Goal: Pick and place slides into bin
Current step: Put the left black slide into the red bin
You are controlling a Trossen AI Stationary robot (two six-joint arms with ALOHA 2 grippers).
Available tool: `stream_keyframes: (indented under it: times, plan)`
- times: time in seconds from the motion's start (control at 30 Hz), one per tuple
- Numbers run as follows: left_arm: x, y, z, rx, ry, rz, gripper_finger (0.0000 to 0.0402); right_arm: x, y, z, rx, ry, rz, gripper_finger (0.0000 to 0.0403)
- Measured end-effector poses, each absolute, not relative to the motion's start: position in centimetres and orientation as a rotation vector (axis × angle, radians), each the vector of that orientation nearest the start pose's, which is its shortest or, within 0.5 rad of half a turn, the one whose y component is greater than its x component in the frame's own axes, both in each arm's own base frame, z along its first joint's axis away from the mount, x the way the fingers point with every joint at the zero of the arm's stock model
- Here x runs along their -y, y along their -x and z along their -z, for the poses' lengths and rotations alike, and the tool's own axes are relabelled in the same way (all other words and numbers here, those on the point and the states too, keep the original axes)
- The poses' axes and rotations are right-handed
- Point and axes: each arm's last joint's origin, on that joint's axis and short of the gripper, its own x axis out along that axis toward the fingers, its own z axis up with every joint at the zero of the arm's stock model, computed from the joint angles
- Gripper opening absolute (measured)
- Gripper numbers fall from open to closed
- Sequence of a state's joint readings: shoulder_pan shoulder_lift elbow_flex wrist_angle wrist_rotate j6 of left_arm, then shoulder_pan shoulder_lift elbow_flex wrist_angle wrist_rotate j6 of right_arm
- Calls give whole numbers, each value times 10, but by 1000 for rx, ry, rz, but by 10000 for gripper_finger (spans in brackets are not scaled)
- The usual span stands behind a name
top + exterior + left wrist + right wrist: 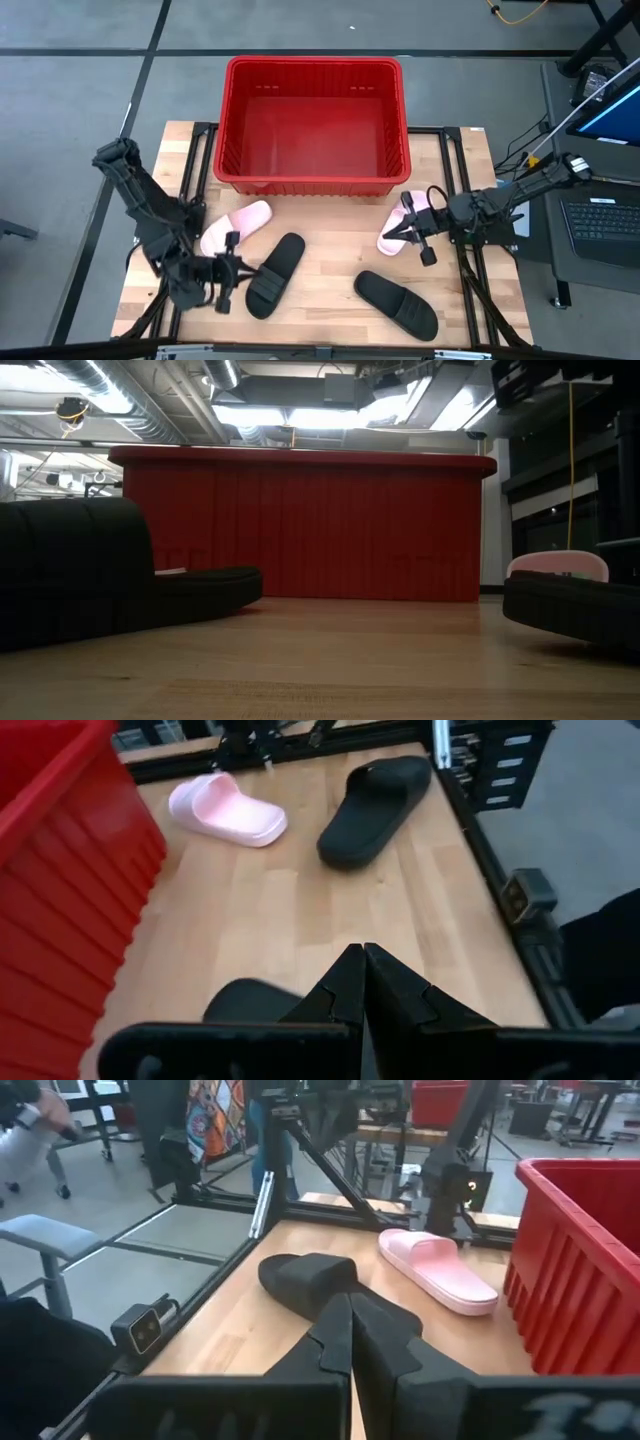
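The red bin (312, 125) stands at the table's far middle. One pale pink slide (236, 227) and one black slide (275, 272) lie flat at the near left. My left gripper (246, 270) is shut and empty, just left of that black slide (248, 1003). A second pink slide (388, 244) lies at the right, partly under my right gripper (392, 236), which is shut with nothing between its fingers (350, 1330). A second black slide (397, 303) lies flat at the near right.
Black frame rails (462, 190) run along the table's left and right sides. Bare wood (325, 250) lies between the two pairs of slides. A laptop (605, 220) and cables sit off the table's right edge. A person's arm (30, 1125) shows in the room beyond.
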State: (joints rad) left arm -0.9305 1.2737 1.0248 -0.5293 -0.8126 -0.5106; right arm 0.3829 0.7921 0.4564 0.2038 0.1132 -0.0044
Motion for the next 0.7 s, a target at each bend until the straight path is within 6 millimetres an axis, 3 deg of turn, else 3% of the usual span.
stream_keyframes:
  times: [0.23, 0.47, 0.7]
  plan:
    - [225, -180, -301, -607, -141, -62, 3, -72, -168, -253, -131, 48, -246, 6]
    - [247, -194, -291, -728, -306, -171, 3, -75, -173, -248, -157, 59, -242, 6]
    - [272, -201, -285, -840, -290, -243, 3, -78, -180, -240, -191, 69, -242, 6]
